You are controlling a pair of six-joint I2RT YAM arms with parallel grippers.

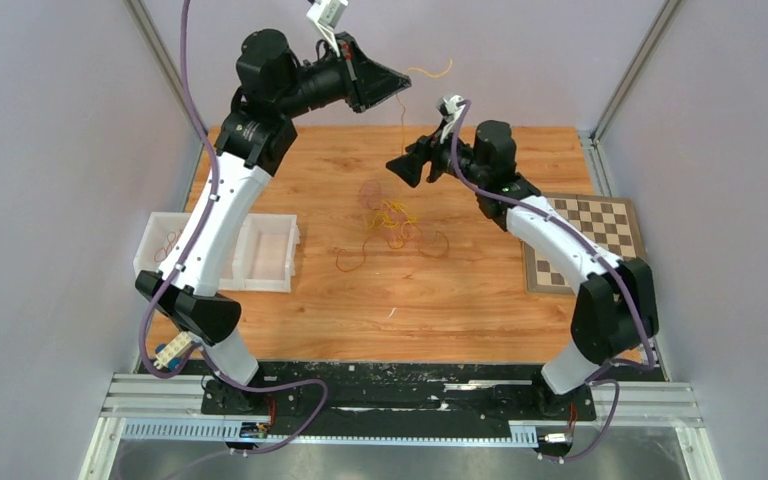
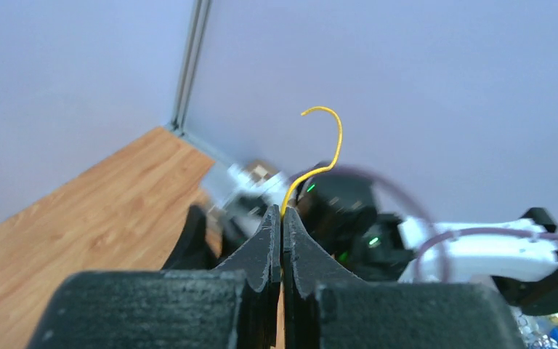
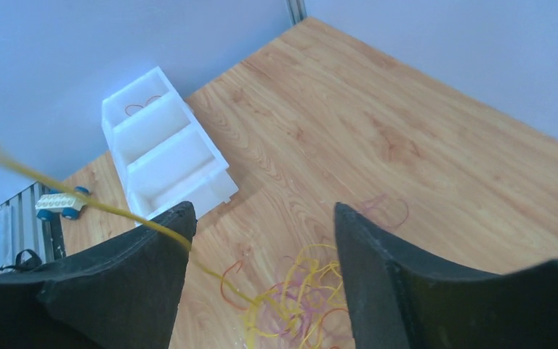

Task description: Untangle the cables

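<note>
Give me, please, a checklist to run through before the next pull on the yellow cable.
1. Left gripper shut on the yellow cable: ok; the end curls out above the closed fingers.
2. Yellow cable free of the tangle: not ok; it runs down into it.
3. Right gripper open: ok; jaws wide apart above the tangle.
4. Yellow cable between the right gripper's jaws: cannot tell; it passes right at one finger.
5. White tray apart from the tangle: ok.
</note>
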